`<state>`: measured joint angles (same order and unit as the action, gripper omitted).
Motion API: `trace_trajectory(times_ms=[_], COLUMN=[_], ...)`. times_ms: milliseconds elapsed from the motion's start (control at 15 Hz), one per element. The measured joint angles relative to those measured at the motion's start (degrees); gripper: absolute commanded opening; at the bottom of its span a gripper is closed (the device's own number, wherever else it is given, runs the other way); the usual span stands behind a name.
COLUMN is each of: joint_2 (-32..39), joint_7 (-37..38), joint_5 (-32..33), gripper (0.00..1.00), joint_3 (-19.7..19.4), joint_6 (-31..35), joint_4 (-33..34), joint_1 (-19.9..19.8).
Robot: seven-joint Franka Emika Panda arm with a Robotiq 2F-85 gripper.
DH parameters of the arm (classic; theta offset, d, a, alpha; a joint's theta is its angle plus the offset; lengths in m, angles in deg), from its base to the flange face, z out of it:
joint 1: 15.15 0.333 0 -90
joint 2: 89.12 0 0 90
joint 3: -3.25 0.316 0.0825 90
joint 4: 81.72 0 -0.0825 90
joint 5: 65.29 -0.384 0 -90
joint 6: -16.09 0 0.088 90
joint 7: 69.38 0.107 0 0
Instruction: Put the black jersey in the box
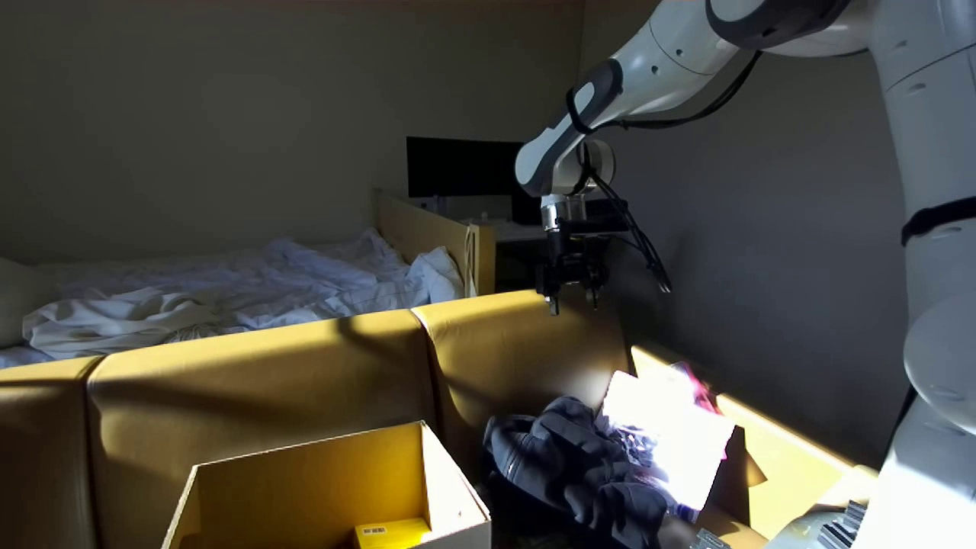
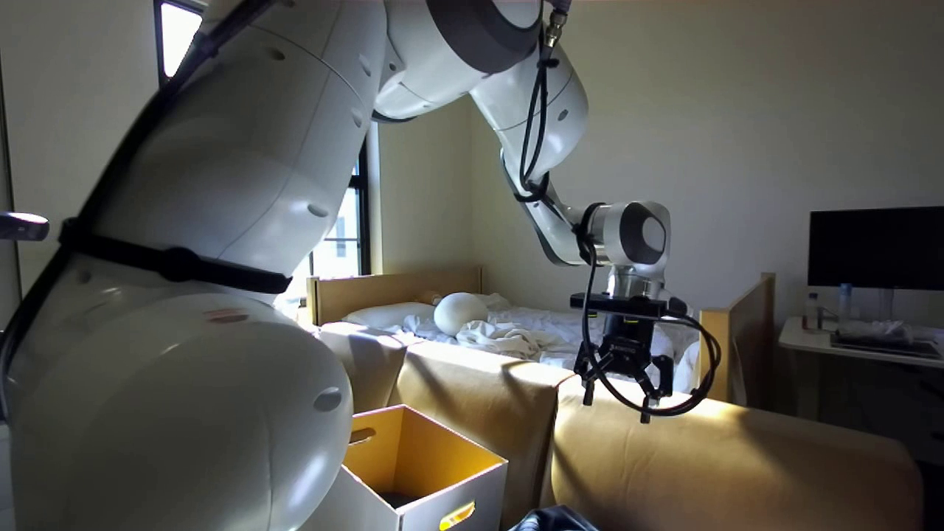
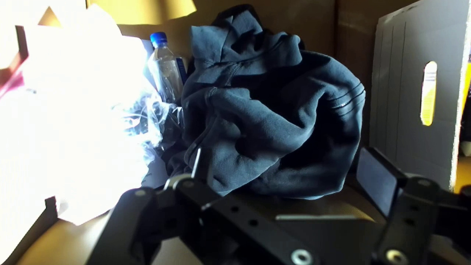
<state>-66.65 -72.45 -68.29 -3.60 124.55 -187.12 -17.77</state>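
Tan padded sofa (image 1: 259,404) bears limp black-cloth jersey (image 1: 576,465), right of straight-walled tan-cardboard box (image 1: 309,484); black two-fingered gripper (image 1: 573,304), jaws spread, presumably for grasping.

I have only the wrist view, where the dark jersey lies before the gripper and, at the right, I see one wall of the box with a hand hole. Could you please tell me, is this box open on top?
Observer: Yes, in both exterior views the box is open at the top.
Operator: Thank you. And am I high or low at this moment?
Observer: High: in an exterior view the gripper hangs well above the black jersey, with a wide gap between them.
Operator: Is there something close beside me which I cannot see?
Observer: Yes, an exterior view shows a black cable loop hanging beside the gripper.
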Motion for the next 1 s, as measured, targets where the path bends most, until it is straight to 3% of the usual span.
trace_trajectory(times_ms=[533,800,1000], joint_2=[5.2,10.6,15.4], joint_7=[4.2,5.5,10.8], joint_5=[-17.4,-17.9,-15.3], gripper=[1.0,1.0,1.0], joint_3=[3.5,8.1,8.2], joint_6=[26.3,29.9,31.2], joint_4=[-20.5,-19.4,-14.9], joint_1=[-1.8,0.0,4.5])
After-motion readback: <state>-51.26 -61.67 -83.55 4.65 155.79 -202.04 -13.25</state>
